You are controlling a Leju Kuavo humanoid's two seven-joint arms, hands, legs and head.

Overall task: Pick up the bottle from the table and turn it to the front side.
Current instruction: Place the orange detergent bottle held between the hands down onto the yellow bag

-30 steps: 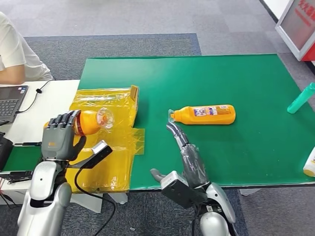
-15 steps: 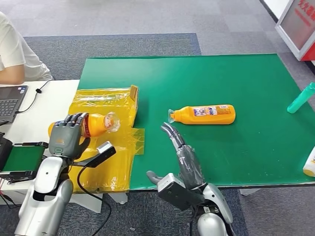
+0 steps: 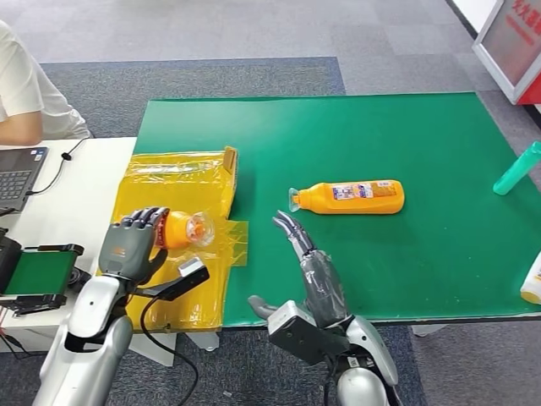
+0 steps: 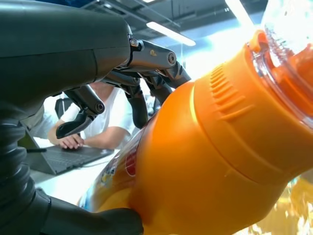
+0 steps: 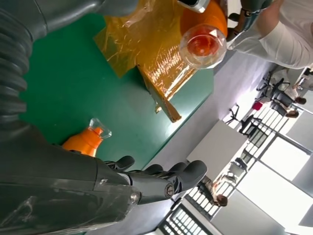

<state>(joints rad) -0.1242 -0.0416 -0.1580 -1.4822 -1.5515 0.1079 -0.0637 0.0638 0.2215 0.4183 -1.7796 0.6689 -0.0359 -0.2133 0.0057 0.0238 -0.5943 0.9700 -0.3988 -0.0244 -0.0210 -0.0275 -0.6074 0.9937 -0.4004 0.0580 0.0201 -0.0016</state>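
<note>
Bottle (image 3: pixel 349 196) lies flat on the green surface (image 3: pixel 414 254) just beyond my right robot hand (image 3: pixel 306 254), long axis crosswise, cap nearest my fingertips. That hand is empty, fingers extended. My left robot hand (image 3: pixel 131 245) grips another bottle (image 3: pixel 182 230), off to the left.

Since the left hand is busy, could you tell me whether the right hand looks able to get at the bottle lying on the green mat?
Probably yes: the right hand is open, nothing between its fingers and the bottle.
</note>
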